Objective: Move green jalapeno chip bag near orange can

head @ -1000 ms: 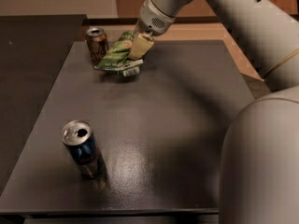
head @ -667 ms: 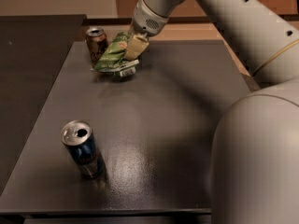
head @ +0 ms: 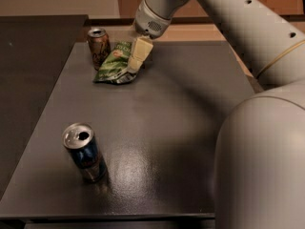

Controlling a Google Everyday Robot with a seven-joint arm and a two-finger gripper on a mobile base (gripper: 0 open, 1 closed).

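Note:
The green jalapeno chip bag (head: 113, 65) lies at the far left of the dark table (head: 171, 128), right beside the orange can (head: 98, 46) and touching or almost touching it. My gripper (head: 138, 56) reaches down from the upper right and is open at the bag's right edge. The bag's bottom rests on the table. The orange can stands upright near the table's far left corner.
A dark blue can (head: 85, 151) stands upright near the front left of the table. My arm and base (head: 262, 142) fill the right side of the view. A darker surface (head: 28, 80) lies to the left of the table.
My gripper has opened and let go of the bag, close to the orange can. The bag now sits lower and flatter on the table. Neither can has moved.

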